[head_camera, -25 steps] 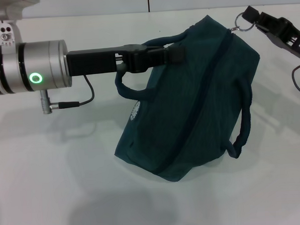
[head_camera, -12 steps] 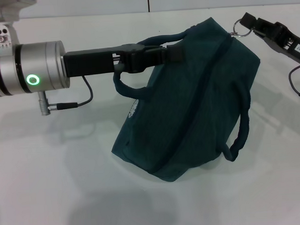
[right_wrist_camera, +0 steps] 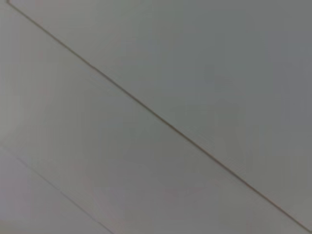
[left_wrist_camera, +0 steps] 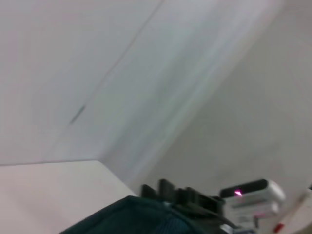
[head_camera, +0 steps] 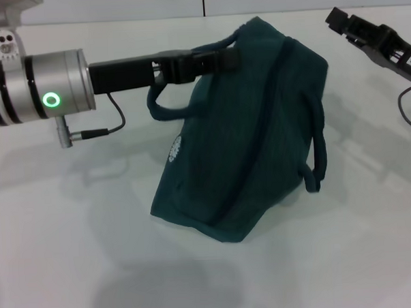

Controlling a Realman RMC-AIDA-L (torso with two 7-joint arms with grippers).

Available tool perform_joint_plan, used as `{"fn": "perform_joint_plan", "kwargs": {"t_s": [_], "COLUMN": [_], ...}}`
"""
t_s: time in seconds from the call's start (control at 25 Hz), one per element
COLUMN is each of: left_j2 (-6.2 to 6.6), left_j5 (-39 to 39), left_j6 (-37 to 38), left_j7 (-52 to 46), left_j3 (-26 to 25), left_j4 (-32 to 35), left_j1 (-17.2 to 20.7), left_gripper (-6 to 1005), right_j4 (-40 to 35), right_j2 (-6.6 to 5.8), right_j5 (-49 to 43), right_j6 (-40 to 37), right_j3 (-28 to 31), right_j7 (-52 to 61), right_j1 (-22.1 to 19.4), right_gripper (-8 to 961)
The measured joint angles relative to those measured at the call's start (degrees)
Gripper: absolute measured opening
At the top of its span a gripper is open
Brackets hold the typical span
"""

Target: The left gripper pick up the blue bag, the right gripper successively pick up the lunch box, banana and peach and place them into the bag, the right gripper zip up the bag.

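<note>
While clamped by its top edge, blue bag (head_camera: 246,138) under left gripper (head_camera: 222,60), right gripper (head_camera: 336,16) apart, grip discernible.

- From the head view we see bright, even light on the white table (head_camera: 53,256), with soft, diffuse shadows below the blue bag (head_camera: 245,132) and under the left arm (head_camera: 32,90).
- We note a glowing green ring on that arm.
- Our left wrist view is hazy and blurred.
- Our right wrist view is dim, grey, and crossed by a dark diagonal line.
</note>
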Motion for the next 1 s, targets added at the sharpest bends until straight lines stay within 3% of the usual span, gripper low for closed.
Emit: {"fn": "perform_joint_plan", "kwargs": {"t_s": [0.36,0.8,0.92,1.0], "left_j2": [-0.07,-0.17,-0.17,-0.18], "left_j5": [-0.9,-8.7,-9.3,-10.1], "left_j6": [-7.5,-12.8,-12.8,-12.5], "left_j7": [-0.5,3.9,3.9,3.7], "left_j3": [0.1,0.1,-0.1,-0.1], "left_j4": [-1.0,-4.6,-4.9,-5.2], "left_j1": [-1.6,-2.3,-1.8,-1.5], "left_gripper": [44,81,91,239], "right_j4": [-0.1,-0.4,-0.4,-0.5], "right_j2": [-1.20,-2.26,-2.43,-2.72], "right_j5": [0.2,-0.1,-0.1,-0.2], "right_j6": [0.2,-2.4,-3.3,-4.3], "right_j3": [0.9,1.6,1.6,1.5], "right_j7": [0.0,-0.4,-0.5,-0.7], "right_j1": [-1.5,-4.0,-4.3,-4.4], "right_gripper": [491,716,716,716]}}
